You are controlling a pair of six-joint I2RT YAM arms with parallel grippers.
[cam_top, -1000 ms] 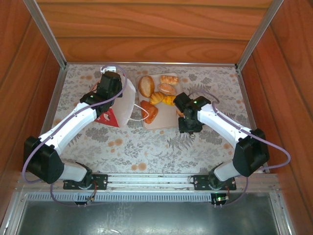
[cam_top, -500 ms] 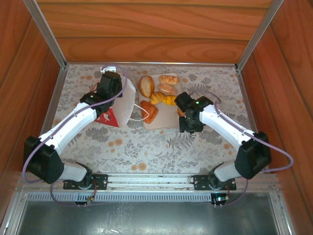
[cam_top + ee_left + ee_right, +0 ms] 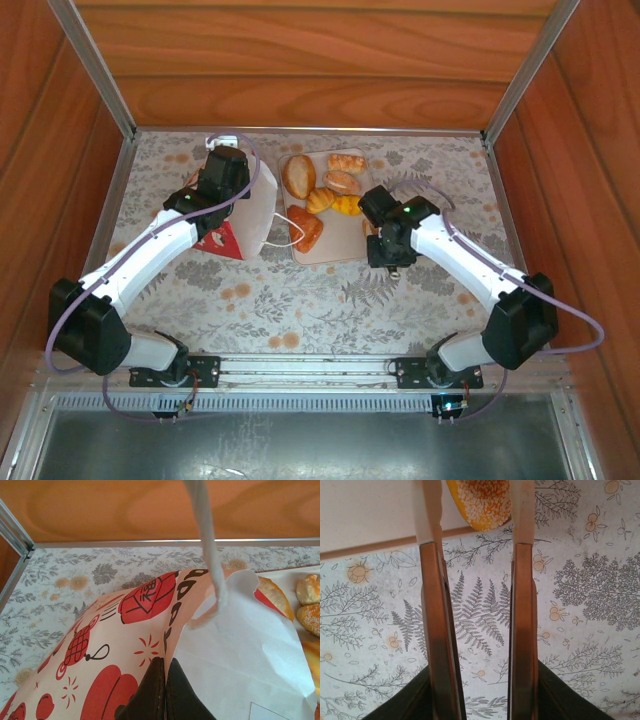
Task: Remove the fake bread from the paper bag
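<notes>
From above, the paper bag (image 3: pixel 255 205) lies on the counter (image 3: pixel 300 300) toward its far-left corner, beside the pale tray (image 3: pixel 335 245) at the middle of the far edge. The fake bread (image 3: pixel 320 195) is gathered on that tray. The left hand (image 3: pixel 228 185) sits on the bag's far side. The right hand (image 3: pixel 380 235) hangs over the tray's right edge.

At the left wrist, the left hand (image 3: pixel 164 667) is fully closed, its fingers pinching the bag (image 3: pixel 150 630) along the fold between the printed and white panels. A cord handle (image 3: pixel 207 540) rises from the bag's rim, and bread (image 3: pixel 310 590) lies beyond it to the right.

At the right wrist, the right hand (image 3: pixel 476 500) has its fingers apart. A sesame-topped bread piece (image 3: pixel 480 502) lies between the tips on the tray's (image 3: pixel 370 515) edge, and I cannot tell whether they press it.
</notes>
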